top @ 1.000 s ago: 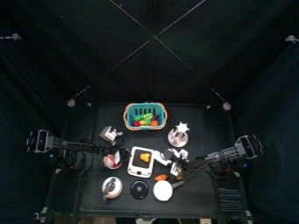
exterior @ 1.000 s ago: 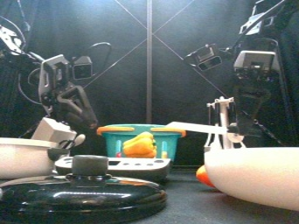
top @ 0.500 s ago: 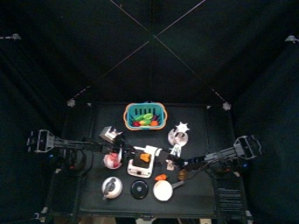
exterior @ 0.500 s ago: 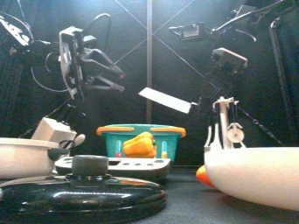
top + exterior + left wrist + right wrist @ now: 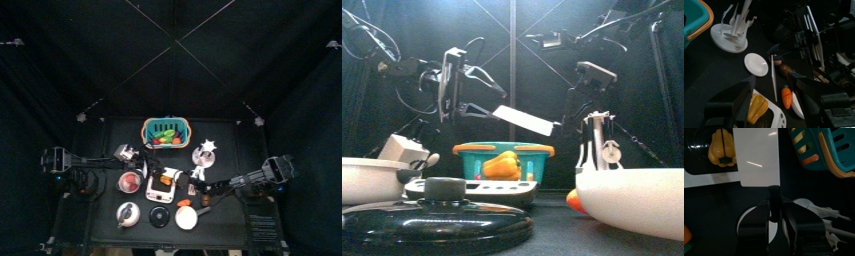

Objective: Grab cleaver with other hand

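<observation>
While its handle hides between the jaws, right hand (image 5: pixel 774 225) holds cleaver (image 5: pixel 757 158) | left hand (image 5: pixel 774 107) wide

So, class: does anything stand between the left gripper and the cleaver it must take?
Nothing visible does. The white rectangular cleaver hangs in mid-air in the right gripper, with open space toward the left gripper. The teal plastic basket sits below.

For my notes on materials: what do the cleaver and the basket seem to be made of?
Cleaver: the blade looks like smooth white plastic or painted metal with a faint sheen; the handle is dark, material unclear. Basket: likely moulded plastic, teal slotted walls with an orange rim.
</observation>
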Controlling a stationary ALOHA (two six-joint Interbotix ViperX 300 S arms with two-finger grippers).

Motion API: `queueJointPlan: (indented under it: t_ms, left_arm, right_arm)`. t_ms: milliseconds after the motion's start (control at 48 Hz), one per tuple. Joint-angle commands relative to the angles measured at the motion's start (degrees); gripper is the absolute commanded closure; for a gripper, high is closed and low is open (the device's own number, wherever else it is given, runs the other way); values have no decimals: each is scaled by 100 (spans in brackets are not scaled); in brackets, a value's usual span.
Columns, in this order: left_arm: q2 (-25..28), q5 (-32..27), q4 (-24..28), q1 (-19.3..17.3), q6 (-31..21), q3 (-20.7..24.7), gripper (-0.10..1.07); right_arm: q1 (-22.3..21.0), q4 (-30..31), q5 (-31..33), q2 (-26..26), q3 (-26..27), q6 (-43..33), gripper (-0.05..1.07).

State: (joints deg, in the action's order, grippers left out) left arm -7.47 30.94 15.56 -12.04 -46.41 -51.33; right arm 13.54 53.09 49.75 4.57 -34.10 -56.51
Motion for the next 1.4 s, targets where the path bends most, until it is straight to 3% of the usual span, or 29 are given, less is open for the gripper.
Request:
queueJointPlan:
  t_ms: [0,750,1083,1375]
  left_arm:
    - [114,53,-132,-9,9,246,7]
    - [237,53,-281,149,-229,281,23]
    - [211,62,-281,404,-272,264,22]
    - [290,62,-299,404,-272,237,23]
  right_arm:
    - [-9,44,9,70,149,18,64]
    - [-18,-18,26,62,158,0,64]
    - [-35,-26,35,62,158,0,64]
    - [-35,-26,26,62,176,0,64]
